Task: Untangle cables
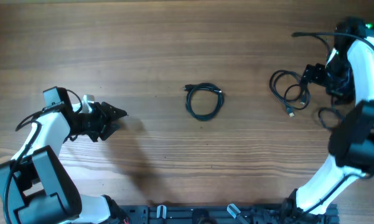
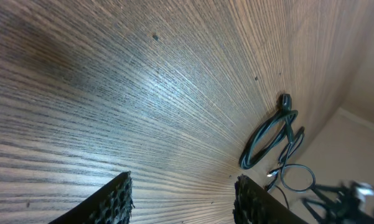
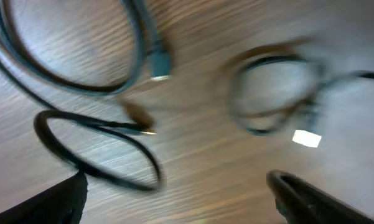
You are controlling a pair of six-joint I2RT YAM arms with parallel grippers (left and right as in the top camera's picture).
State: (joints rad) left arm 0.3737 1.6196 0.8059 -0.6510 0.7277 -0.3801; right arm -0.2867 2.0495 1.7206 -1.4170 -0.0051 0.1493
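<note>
No text, label, brand, number or sign can be read in any of the views.

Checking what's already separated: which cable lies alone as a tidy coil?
The coiled cable at the middle of the table, a compact round loop touching nothing else. The other cables sprawl in loose, overlapping loops at the right side.
</note>
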